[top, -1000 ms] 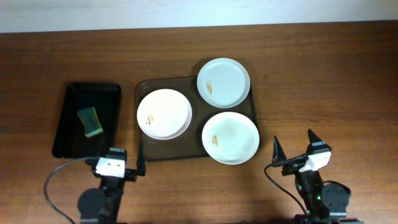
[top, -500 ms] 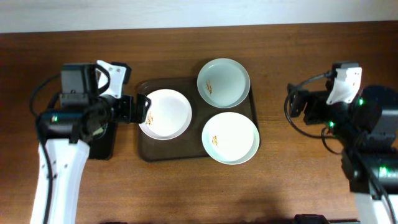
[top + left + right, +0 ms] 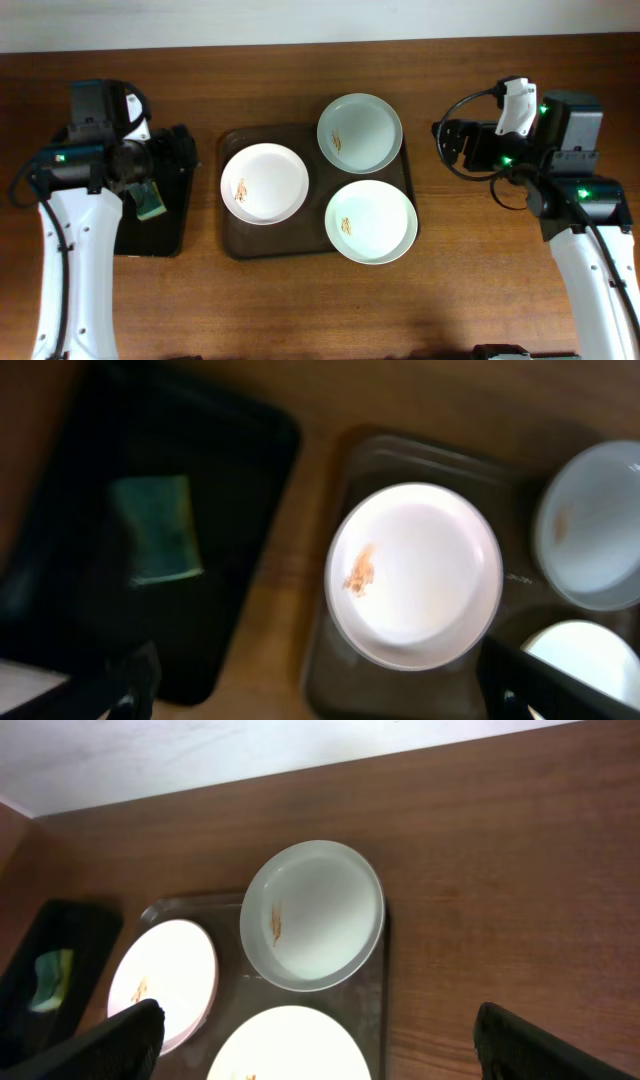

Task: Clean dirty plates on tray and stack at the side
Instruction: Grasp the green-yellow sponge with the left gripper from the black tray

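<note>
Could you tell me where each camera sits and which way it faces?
Overhead: above the table, straight down on the tray; left arm, right arm show.
Left wrist: down on sponge and white plate; left fingers at bottom corners.
Right wrist: slanting over the tray toward the wall; right fingers at bottom corners.
Shared: the white plate.

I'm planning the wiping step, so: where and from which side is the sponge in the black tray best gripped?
Grip the sponge across its shorter width, on its two side faces, coming straight down from above. It lies flat as a low block inside the black tray. The tray's raised rim would likely block a sideways approach, while the sponge's top is uncovered.
</note>
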Controlling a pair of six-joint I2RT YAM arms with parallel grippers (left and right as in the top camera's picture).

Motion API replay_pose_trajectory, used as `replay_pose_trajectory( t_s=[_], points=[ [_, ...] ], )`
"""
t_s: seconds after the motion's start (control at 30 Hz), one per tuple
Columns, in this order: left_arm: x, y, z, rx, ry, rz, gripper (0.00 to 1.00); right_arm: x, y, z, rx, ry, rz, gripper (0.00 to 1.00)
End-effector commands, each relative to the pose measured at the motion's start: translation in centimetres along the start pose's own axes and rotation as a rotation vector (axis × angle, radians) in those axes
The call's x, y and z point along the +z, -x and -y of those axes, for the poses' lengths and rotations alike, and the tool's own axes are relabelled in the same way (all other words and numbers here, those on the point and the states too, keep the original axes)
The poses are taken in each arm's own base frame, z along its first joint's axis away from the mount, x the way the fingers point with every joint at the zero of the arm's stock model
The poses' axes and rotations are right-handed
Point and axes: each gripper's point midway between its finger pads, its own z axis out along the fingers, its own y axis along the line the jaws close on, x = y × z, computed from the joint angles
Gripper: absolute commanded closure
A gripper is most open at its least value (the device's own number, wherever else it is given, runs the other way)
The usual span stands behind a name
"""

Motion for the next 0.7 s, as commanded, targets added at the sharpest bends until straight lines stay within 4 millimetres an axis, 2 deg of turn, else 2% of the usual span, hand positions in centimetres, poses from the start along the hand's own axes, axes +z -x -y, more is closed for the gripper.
replay_pose_trajectory(
  t_s=[0.0,0.1,0.27,0.47,0.6,0.67],
  points=[
    [-2.8,1.8,-2.2,-0.067,0.138,0.072,0.01,-0.6,1.8,-0.6,-0.029,-0.099,0.031,0.02],
    [-2.9,1.1,-3.3,-0.105,0.202,0.047,0.01,-0.6,2.4,-1.7,-0.063,-0.149,0.003,0.02],
    [-2.3,0.9,-3.4,-0.127,0.210,0.028,0.01,0.2,1.7,-3.2,-0.082,-0.099,-0.026,0.02],
    [3.2,0.0,-4.0,-0.132,0.253,-0.121,0.01,0.4,1.3,-3.4,-0.079,-0.082,-0.042,0.02],
    [5.3,0.5,-4.0,-0.132,0.256,-0.131,0.01,0.4,1.3,-3.4,-0.079,-0.083,-0.043,0.02],
    [7.6,0.9,-4.1,-0.131,0.260,-0.145,0.06,0.4,0.9,-3.3,-0.075,-0.087,-0.061,0.02]
  ],
)
